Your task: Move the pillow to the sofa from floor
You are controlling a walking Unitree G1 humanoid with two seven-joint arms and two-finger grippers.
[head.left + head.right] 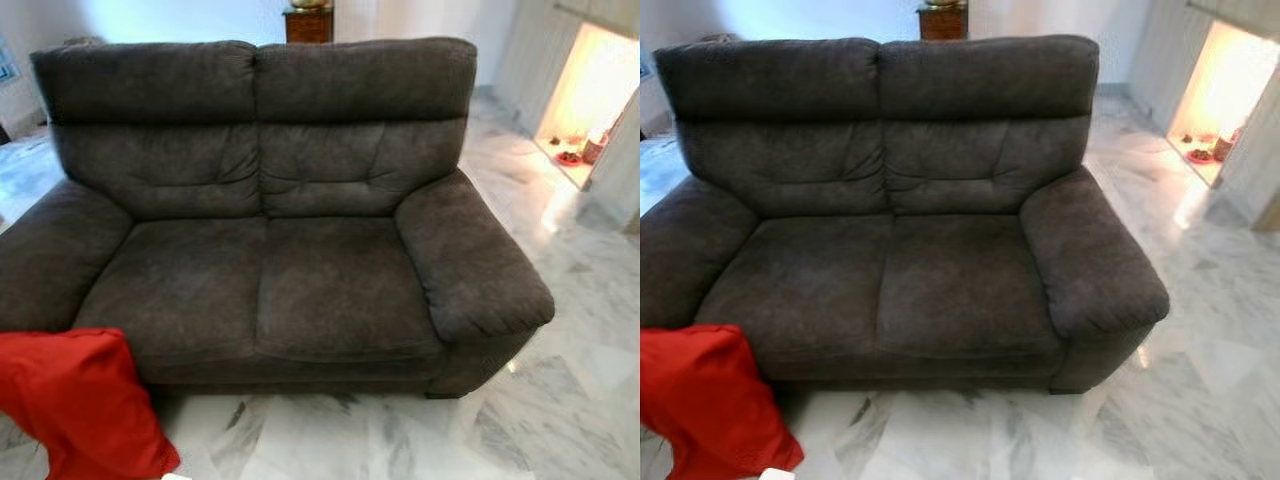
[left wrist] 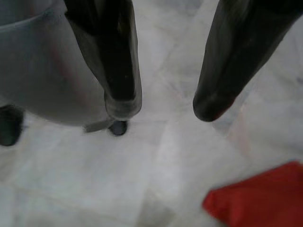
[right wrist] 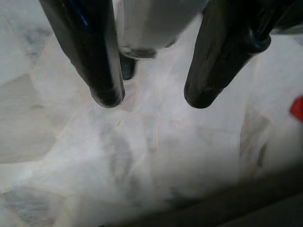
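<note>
both fingers (image 2: 123, 90) spread above floor (image 2: 94, 179); pillow (image 1: 80, 405) cut off.

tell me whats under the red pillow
The red pillow lies on the marble floor, leaning against the dark sofa front by its armrest. The floor directly beneath it is covered, so anything there can't be seen.

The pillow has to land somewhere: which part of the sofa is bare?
Both seat cushions of the sofa are bare, armrest to armrest. The only crowding is on the marble floor by the sofa's left front corner, where the red pillow leans.
</note>
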